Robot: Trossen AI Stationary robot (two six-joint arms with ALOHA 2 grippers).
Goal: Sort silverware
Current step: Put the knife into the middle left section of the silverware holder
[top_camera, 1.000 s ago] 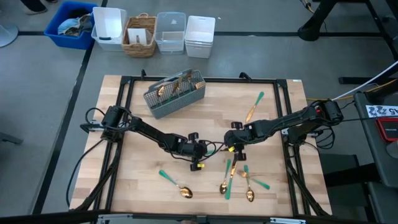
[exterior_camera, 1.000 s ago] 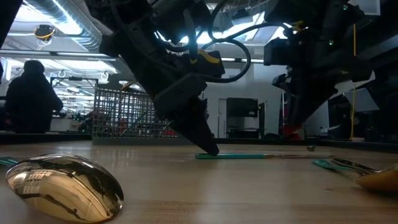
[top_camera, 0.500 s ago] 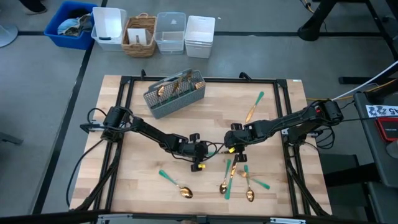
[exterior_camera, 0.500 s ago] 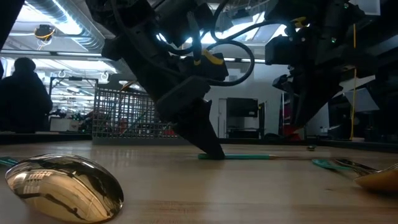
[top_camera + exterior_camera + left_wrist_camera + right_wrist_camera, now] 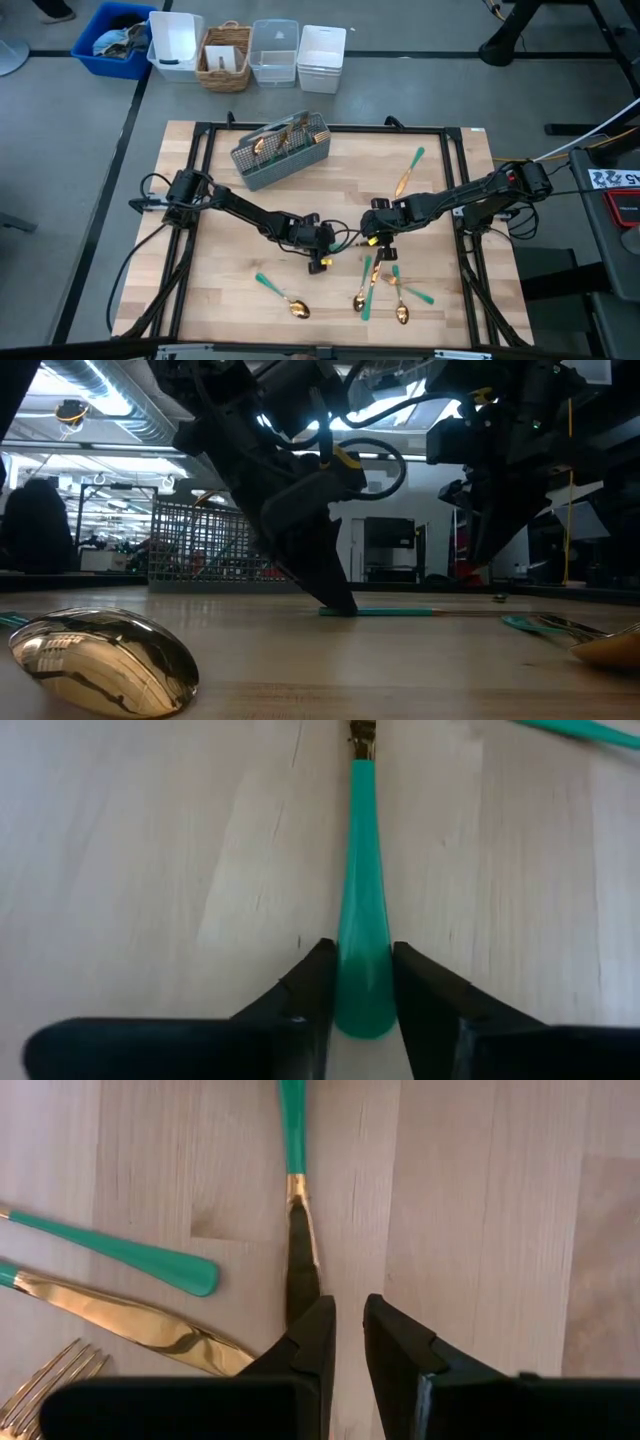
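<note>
Your target piece of silverware, a knife [image 5: 362, 910] with a teal handle, lies flat on the wooden counter [image 5: 220, 280] just right of centre in the high view, its handle end toward the left arm. Your left pincer [image 5: 362, 1020] is down at the counter with its two fingers [image 5: 310, 990] set either side of that handle end, close against it; the piece is not lifted. Your right pincer [image 5: 343, 1342] sits over the gold blade end of the same piece, its fingers [image 5: 310, 1335] only a narrow gap apart, gripping nothing that can be made out. Beside it in the right wrist view lie a second knife [image 5: 140, 1320], another teal handle [image 5: 120, 1255] and fork tines [image 5: 40, 1375]. In the high view, a cluster of pieces [image 5: 380, 285] lies at lower centre-right, a lone spoon [image 5: 283, 296] at lower centre-left, and one piece [image 5: 408, 172] in the upper right of the counter. The grey mesh caddy [image 5: 282, 150], upper left of centre, holds several pieces. A row of bins [image 5: 220, 50] stands on the floor beyond the counter.
</note>
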